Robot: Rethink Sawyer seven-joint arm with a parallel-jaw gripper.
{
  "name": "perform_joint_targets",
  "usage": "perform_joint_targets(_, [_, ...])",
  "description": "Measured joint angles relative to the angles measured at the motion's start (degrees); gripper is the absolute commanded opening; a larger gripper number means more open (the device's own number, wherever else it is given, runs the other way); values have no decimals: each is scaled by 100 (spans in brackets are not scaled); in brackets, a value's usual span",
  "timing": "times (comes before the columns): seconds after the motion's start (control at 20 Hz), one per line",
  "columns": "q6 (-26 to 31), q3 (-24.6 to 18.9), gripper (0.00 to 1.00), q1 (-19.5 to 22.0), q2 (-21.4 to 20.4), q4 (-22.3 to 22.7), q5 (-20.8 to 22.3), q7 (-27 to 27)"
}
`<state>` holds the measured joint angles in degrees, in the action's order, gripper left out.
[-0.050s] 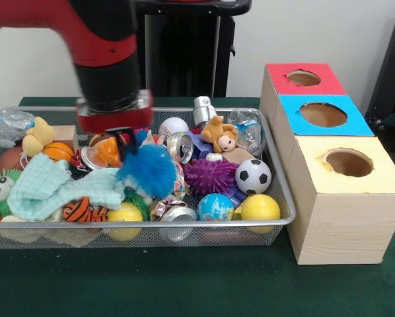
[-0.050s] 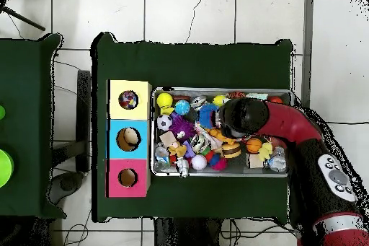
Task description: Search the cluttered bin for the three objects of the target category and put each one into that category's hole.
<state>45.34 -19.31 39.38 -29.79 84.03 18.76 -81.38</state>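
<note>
1. Hand (image 1: 121,135): at the end of the red and black arm, lowered into the wire mesh bin (image 1: 285,198) over its left-centre in the front view. Its tips are buried behind a fluffy blue feathery toy (image 1: 148,170); whether they are apart, together or clamped on something cannot be told.
2. Wire mesh bin: on the green-covered counter (image 1: 184,284), heaped with balls, crushed cans, plush toys and a pale green cloth (image 1: 49,188).
3. Target category: not evident. Ball candidates: black-and-white football (image 1: 253,176), yellow ball (image 1: 259,207), blue globe ball (image 1: 215,207), white baseball (image 1: 174,125).
4. Wooden boxes just beside the bin: red-topped (image 1: 303,79), blue-topped (image 1: 323,114) and yellow-topped (image 1: 349,163), one round hole each.
5. Key relation: judged from the front view, boxes and most balls lie to the picture's right of the hand, so any carry runs rightward across the bin.
</note>
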Motion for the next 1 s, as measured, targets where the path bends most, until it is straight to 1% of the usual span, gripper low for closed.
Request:
perform_joint_targets(0.15, [206,-102,0,260,38,-242,133,22])
perform_joint_targets(0.35, [728,-245,0,588,105,-661,326,170])
perform_joint_targets(0.5, [1136,-397,0,839,165,-988,451,429])
perform_joint_targets(0.55, [1192,-423,0,879,180,-1045,471,486])
perform_joint_targets(0.6, [1326,-487,0,991,238,-1222,522,676])
perform_joint_targets(0.75, [1346,-541,0,1084,286,-1330,556,846])
perform_joint_targets(0.8, [1345,-610,100,1198,353,-1378,608,1024])
perform_joint_targets(1.0, [1291,-635,100,1244,388,-1368,644,1061])
